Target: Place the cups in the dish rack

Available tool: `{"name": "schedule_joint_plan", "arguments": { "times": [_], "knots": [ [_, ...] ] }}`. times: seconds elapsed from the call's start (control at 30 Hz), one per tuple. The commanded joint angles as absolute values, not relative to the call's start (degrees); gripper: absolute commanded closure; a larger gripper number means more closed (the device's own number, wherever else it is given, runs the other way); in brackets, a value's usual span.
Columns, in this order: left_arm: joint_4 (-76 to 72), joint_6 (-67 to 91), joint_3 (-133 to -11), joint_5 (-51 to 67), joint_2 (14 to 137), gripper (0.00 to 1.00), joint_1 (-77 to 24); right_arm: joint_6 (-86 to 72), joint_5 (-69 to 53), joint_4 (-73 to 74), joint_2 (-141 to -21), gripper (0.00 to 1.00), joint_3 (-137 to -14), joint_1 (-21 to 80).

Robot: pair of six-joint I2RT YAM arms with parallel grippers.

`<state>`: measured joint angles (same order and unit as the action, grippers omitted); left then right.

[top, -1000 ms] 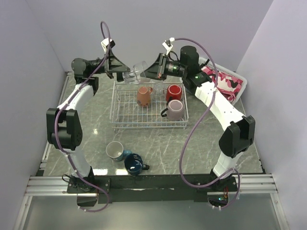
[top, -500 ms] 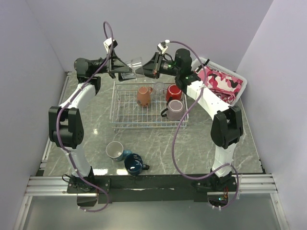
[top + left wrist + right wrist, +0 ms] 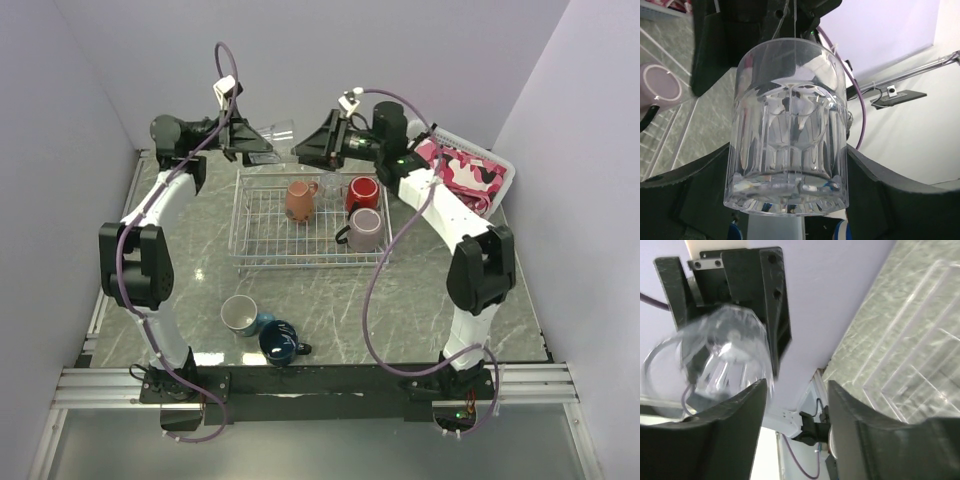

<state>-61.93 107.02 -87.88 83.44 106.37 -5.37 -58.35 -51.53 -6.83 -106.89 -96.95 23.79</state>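
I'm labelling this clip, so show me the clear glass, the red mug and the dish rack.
clear glass [image 3: 790, 130], left wrist view, its side wall.
red mug [image 3: 362, 192], top external view, its body.
dish rack [image 3: 262, 228], top external view, bare wire floor.

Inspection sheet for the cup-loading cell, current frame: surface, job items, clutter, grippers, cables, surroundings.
Surface: grey veined table, no damage seen.
Job's things: dish rack holds salmon mug, red mug and mauve mug. Teal mug and navy mug lie on the table near the arm bases. Clear glass is held in the air beyond the rack's far edge.
Clutter: white basket of pink cloth, far right.
Grippers: left gripper shut on the clear glass; right gripper open, close beside it.
Cables: purple cables loop loosely off both arms.
Surroundings: lilac walls, metal rail at the near edge.
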Motion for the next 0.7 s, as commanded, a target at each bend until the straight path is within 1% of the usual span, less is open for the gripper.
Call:
{"name": "schedule_joint_plan", "arguments": {
  "times": [0.0,0.03,0.07,0.1,0.13,0.17,0.2,0.23,0.27,0.3,0.37,0.43,0.47,0.5,0.53,0.57,0.6,0.63,0.67],
  "knots": [
    [-44.26,93.91,-95.34,85.68,104.76,0.99,-2.81,-53.70,-51.59,-5.42,-97.14,0.35,-89.76,17.68],
    [-40.21,86.04,-96.41,86.56,104.85,0.99,-2.81,-52.74,-50.81,-3.80,-94.42,0.31,-88.34,16.80],
    [-36.60,82.65,-97.20,87.36,104.85,0.99,-2.81,-49.08,-50.10,-0.65,-93.44,0.29,-88.07,15.92],
    [-31.08,79.66,-98.34,88.32,105.20,0.99,-2.81,-47.48,-49.92,2.34,-92.82,0.28,-88.15,15.21],
    [-28.76,76.06,-98.96,88.68,105.73,0.99,-2.81,-46.42,-49.23,6.64,-90.81,0.27,-87.98,13.38],
    [-29.44,76.72,-99.31,89.29,106.52,0.99,-2.81,-45.80,-48.52,7.03,-89.23,0.27,-85.98,12.49],
    [-40.15,79.43,-98.27,89.99,107.83,0.99,-2.73,-46.14,-47.82,6.51,-87.29,0.27,-84.30,11.52],
    [-49.48,91.46,-97.39,90.52,108.80,0.99,-2.64,-47.01,-46.77,3.72,-83.10,0.27,-82.46,9.77],
    [-59.66,100.02,-96.95,91.05,110.11,0.99,-3.07,-48.67,-46.32,2.30,-81.06,0.27,-79.40,8.89],
    [-60.37,100.19,-97.38,91.66,111.34,0.99,-3.42,-49.13,-45.97,1.15,-79.30,0.27,-78.23,8.35],
    [-69.04,103.78,-98.26,92.55,112.32,0.99,-5.00,-50.27,-46.31,0.09,-75.68,0.27,-77.17,7.39],
    [-78.69,109.65,-104.82,95.08,115.65,0.99,-6.32,-50.88,-46.76,0.09,-74.19,0.27,-77.34,7.29],
    [-79.18,110.04,-109.03,95.71,117.14,0.99,-7.11,-52.45,-47.19,-1.74,-73.92,0.27,-77.87,7.38],
    [-78.58,109.86,-121.08,95.80,120.99,0.99,-7.12,-53.34,-47.20,-2.37,-73.74,0.27,-78.13,7.38],
    [-74.92,105.51,-128.77,95.63,123.64,0.99,-7.03,-54.31,-47.11,-3.68,-73.13,0.27,-78.40,7.38],
    [-64.53,101.99,-137.11,94.15,126.71,0.98,-5.99,-56.58,-47.11,-5.17,-72.95,0.27,-78.31,7.38],
    [-55.20,96.82,-152.86,93.26,132.48,0.99,-5.28,-57.91,-47.63,-6.49,-72.69,0.28,-78.40,7.47],
    [-50.50,87.63,-156.84,91.77,134.02,0.99,-4.40,-58.79,-47.72,-7.29,-72.60,0.28,-78.75,7.64],
    [-47.67,84.58,-156.10,90.02,133.68,0.99,-2.22,-59.49,-47.99,-6.95,-72.77,0.28,-79.97,7.82]
  ]
}}
